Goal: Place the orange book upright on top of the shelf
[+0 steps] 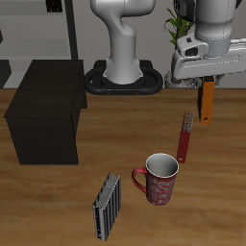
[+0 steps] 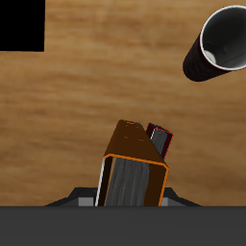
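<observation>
The orange book hangs upright in my gripper, lifted above the wooden table. In the wrist view the orange book shows end-on, with its orange cover and grey page edges, held between my fingers. My gripper is shut on it. The shelf, a low matte black box with a flat top, stands across the table from the gripper; its corner shows in the wrist view.
A dark-red book stands on the table below the gripper and shows in the wrist view. A red mug stands nearer the front edge. A grey-black striped book stands near the front. A grey rack stands behind the shelf.
</observation>
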